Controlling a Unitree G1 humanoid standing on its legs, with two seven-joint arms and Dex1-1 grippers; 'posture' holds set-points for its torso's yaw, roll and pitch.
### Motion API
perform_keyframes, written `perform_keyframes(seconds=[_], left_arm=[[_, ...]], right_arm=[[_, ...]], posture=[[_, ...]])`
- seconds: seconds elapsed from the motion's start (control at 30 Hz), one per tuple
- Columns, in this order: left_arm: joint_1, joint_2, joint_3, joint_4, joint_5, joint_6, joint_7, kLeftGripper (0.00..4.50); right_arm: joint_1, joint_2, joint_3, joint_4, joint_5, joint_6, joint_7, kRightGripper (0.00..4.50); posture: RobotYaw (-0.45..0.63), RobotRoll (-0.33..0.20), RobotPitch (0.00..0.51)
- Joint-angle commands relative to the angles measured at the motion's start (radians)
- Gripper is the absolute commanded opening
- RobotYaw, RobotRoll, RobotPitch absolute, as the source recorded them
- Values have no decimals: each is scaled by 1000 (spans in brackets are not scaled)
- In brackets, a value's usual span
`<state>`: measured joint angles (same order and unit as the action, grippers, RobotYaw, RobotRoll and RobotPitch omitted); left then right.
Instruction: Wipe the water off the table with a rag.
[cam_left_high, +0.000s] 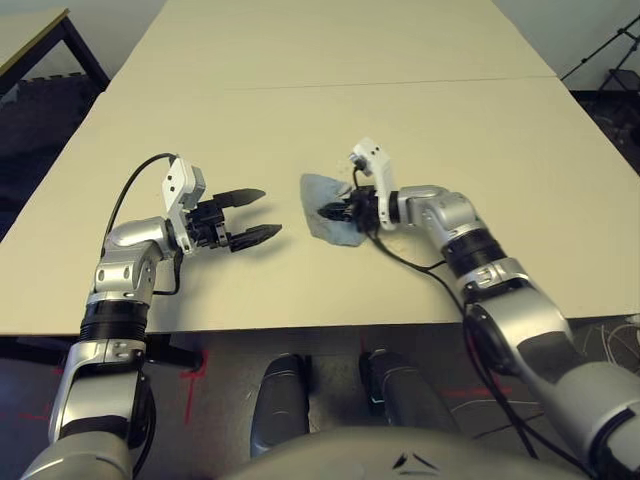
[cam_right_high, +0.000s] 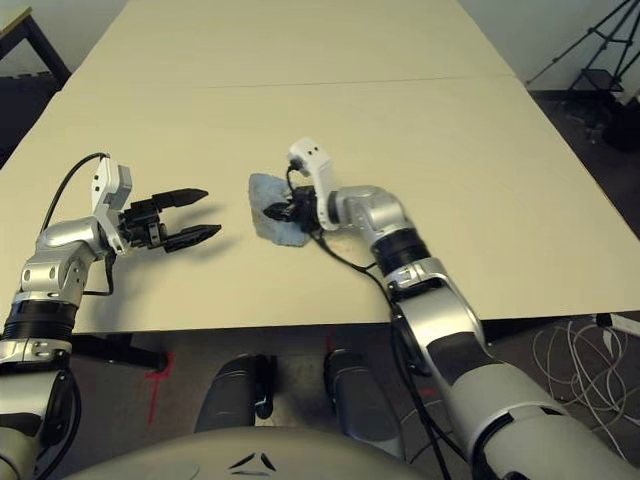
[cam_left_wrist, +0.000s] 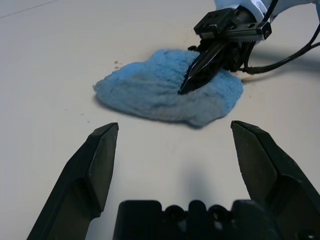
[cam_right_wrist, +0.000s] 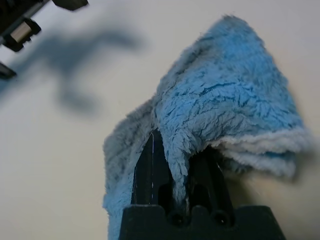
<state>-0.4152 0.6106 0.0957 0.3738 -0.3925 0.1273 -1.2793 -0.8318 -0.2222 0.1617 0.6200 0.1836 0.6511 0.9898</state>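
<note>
The fluffy blue rag (cam_left_high: 335, 232), pinched in the black two-fingered right jaws (cam_left_high: 345, 210) and spread at two o'clock from the wide-open black left jaws (cam_left_high: 258, 214), was best kept flat while being drawn over the small amber drops (cam_left_wrist: 116, 63) on the cream matte worktop (cam_left_high: 230, 300).

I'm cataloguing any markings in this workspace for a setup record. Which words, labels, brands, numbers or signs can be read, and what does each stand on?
No readable text on the blue rag, the table, either arm or the floor.
The robot's left end effector and right end effector show no legible lettering.
The floor's red marks spell nothing I can read.
</note>
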Motion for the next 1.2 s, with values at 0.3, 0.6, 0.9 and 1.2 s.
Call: perform_keyframes(seconds=[0.3, 0.6, 0.9, 1.2], left_arm=[[-10, -8, -14, 30, 10, -9, -5, 4500], [-22, -15, -23, 58, 15, -23, -7, 4500], [-48, -24, -26, 88, 17, -31, -7, 4500], [-75, -33, -28, 115, 20, -49, -6, 4500]], right_arm=[[123, -325, -35, -163, 20, 124, 81, 53], [254, -482, -114, -309, 96, 210, 85, 53], [84, -535, -301, -299, 279, 370, 78, 53], [-79, -686, -243, -11, 177, 208, 154, 52]], posture=[[-177, 0, 131], [-193, 0, 134], [-205, 0, 123], [-203, 0, 106]])
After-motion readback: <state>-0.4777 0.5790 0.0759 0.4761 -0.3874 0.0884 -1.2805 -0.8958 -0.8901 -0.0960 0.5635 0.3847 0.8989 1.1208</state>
